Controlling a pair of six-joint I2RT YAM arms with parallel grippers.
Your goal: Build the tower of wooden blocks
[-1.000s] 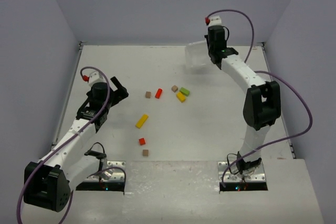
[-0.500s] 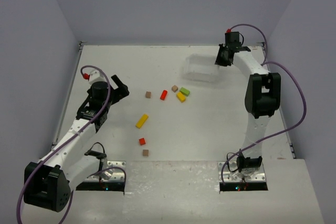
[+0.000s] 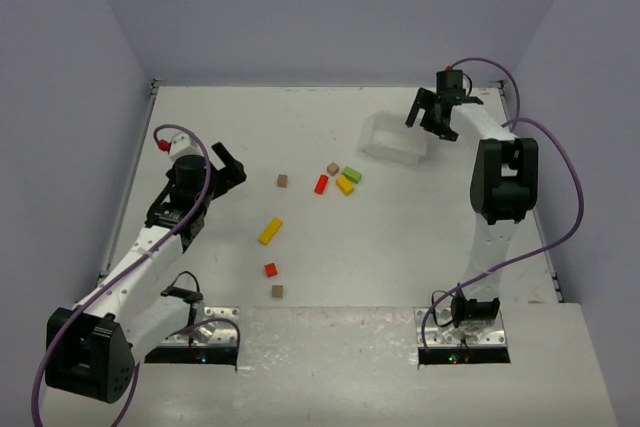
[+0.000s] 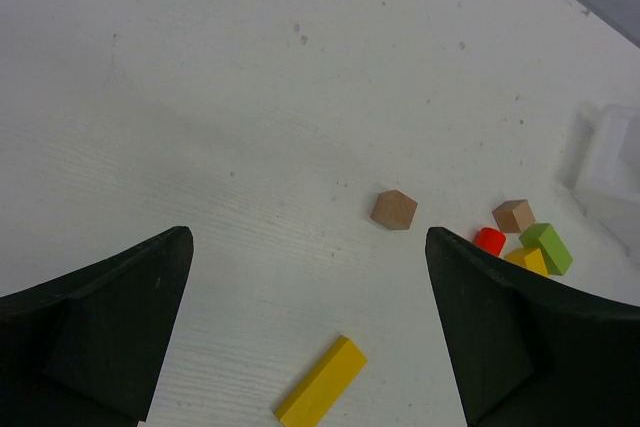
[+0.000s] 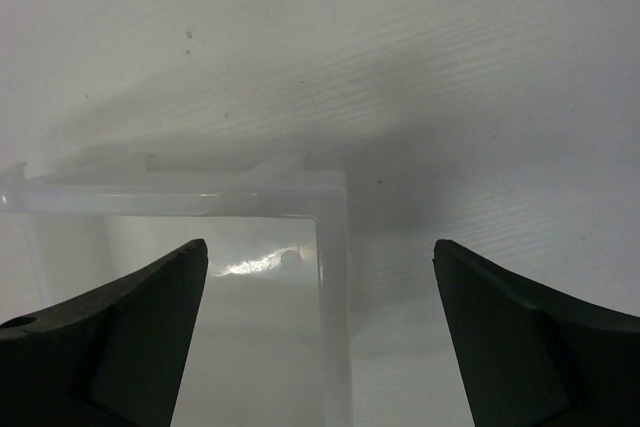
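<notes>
No wood block tower stands in view; the blocks lie loose on the white table. A green block [image 3: 352, 174], a yellow one [image 3: 345, 184], a red one [image 3: 321, 184] and a brown cube [image 3: 333, 168] cluster mid-table, with another brown cube [image 3: 283, 181] to their left. Nearer lie a long yellow block [image 3: 270, 230], a red cube [image 3: 270, 269] and a brown cube [image 3: 277, 291]. My left gripper [image 3: 228, 165] hangs open left of them. My right gripper [image 3: 428, 117] is open above the tray's corner, holding nothing.
A clear plastic tray [image 3: 390, 137] rests at the back right, its rim [image 5: 200, 197] under my right gripper [image 5: 320, 245]. Grey walls enclose the table on three sides. The arm bases sit at the near edge.
My right gripper opened and let go of the clear tray, which now rests flat, and swung right. The red block shifted slightly right. The left arm held still.
</notes>
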